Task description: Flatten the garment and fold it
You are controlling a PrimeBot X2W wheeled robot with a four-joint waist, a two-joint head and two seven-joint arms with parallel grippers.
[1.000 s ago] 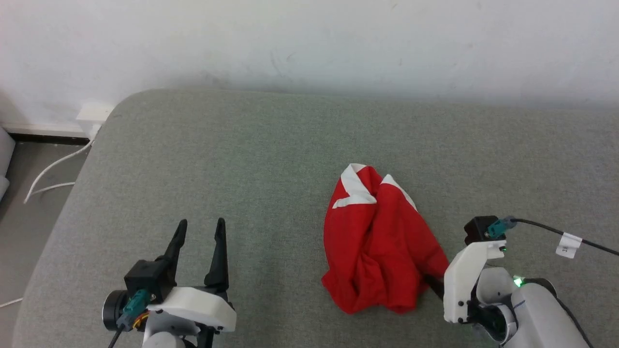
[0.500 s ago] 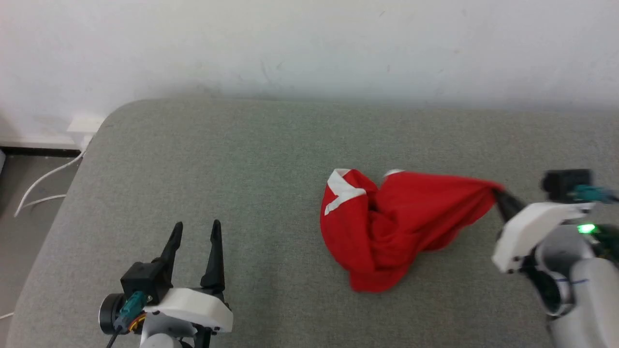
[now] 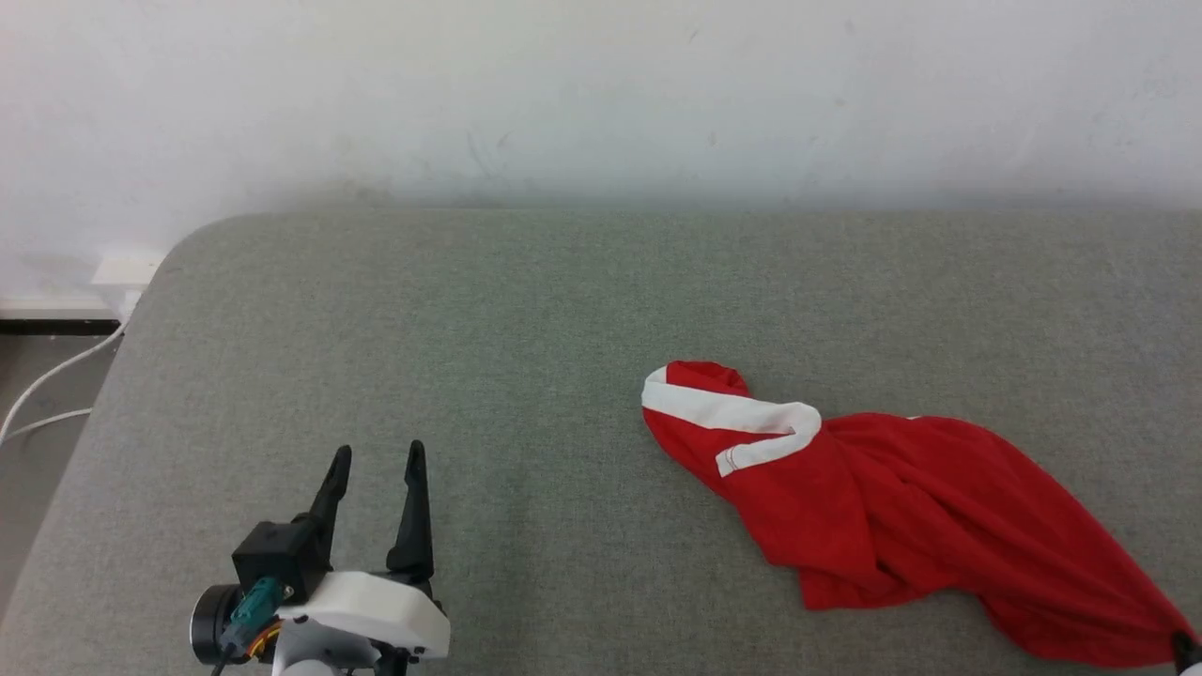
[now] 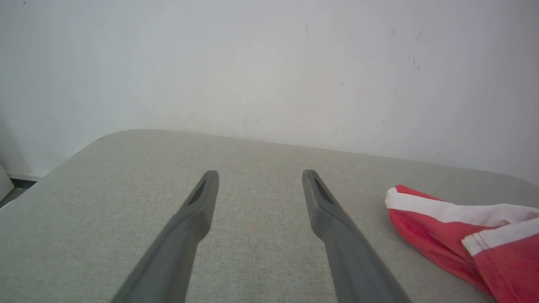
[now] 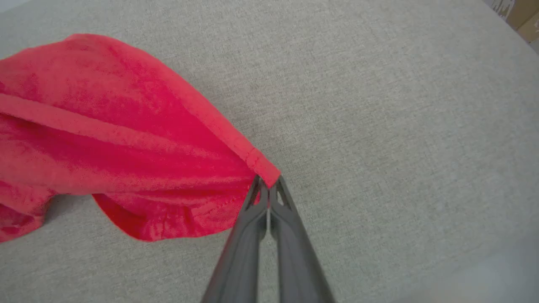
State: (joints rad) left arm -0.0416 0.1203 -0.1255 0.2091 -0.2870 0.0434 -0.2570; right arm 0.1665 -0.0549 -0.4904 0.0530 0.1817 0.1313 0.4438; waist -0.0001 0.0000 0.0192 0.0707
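The red garment [image 3: 892,507] with a white stripe lies stretched across the grey surface, from mid-right down to the lower right corner of the head view. Its lettering is hidden. My right gripper [image 5: 268,185] is shut on a hemmed corner of the garment [image 5: 126,134], holding that corner up off the surface; a dark fingertip [image 3: 1185,650] shows at the head view's lower right corner. My left gripper [image 3: 374,458] stands open at the lower left, well left of the garment [image 4: 463,235], nothing between its fingers [image 4: 198,210].
The grey upholstered surface [image 3: 470,329] runs back to a white wall [image 3: 601,94]. Its rounded left edge drops to a floor with white cables [image 3: 47,394] and a wall socket [image 3: 122,272]. Cardboard [image 5: 520,19] shows past the far corner in the right wrist view.
My right gripper has pulled a garment corner rightward and then toward the near edge, drawing the bunched shorts out into a long shape. The head camera has shifted. My left gripper has kept still.
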